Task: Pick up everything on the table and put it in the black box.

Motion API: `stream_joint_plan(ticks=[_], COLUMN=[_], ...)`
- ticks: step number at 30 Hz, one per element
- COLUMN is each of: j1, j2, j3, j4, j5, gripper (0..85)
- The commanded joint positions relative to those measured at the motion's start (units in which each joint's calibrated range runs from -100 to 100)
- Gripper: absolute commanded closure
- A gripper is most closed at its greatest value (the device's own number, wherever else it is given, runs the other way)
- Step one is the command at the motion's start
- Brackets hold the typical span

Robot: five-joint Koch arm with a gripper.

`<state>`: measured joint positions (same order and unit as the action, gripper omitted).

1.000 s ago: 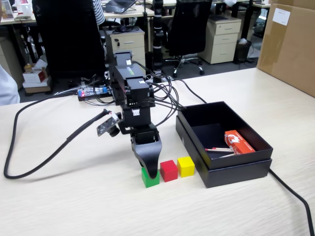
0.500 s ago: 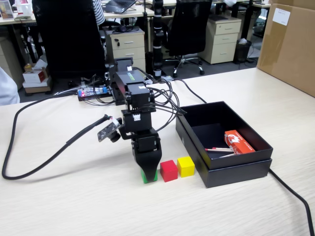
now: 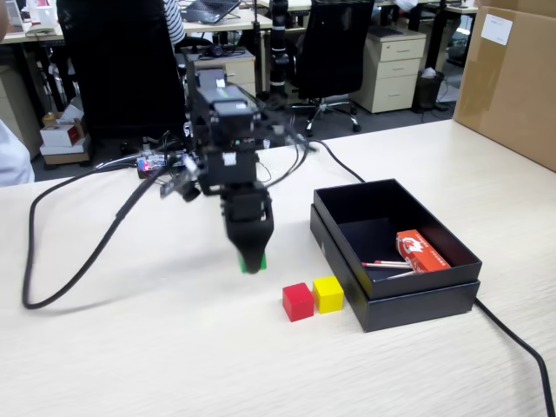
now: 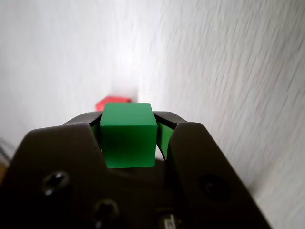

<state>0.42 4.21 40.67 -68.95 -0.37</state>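
The gripper (image 3: 251, 263) is clamped on the green cube (image 4: 127, 135) and holds it in the air above the desk (image 3: 156, 347), well to the left of the black box (image 3: 417, 300) in the fixed view. In that view only a sliver of green (image 3: 252, 261) shows at the tip of the dark jaws. The wrist view shows the cube squarely between the two jaws, pressed on both sides, with the pale desk (image 4: 228, 71) blurred beneath it.

The red cube (image 3: 297, 301) and the yellow cube (image 3: 328, 294) sit on the desk touching side by side, the yellow one just beside the front left wall of the black box and the red one on its far side from the box. A red blur (image 4: 112, 102) past the green cube in the wrist view is probably the red cube.

Inside the black box, against its right wall, lies an orange-red matchbox (image 3: 421, 250) with a few matchsticks (image 3: 387, 263) just to its left. A thick black cable (image 3: 78, 261) loops across the desk, well left of the box.
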Motion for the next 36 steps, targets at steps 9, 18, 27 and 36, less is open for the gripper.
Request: stream_joint_plan(ticks=[9, 18, 27, 36], j1=[13.19, 15.29, 15.34, 13.43], j2=[-9.66, 20.64, 26.95, 6.52], j3=[5.93, 15.18, 12.82, 13.46], j4=[-0.12, -0.12, -0.90, -1.16], j5=[4.25, 5.47, 5.81, 5.91], gripper=[84.6, 84.6, 57.7, 39.1])
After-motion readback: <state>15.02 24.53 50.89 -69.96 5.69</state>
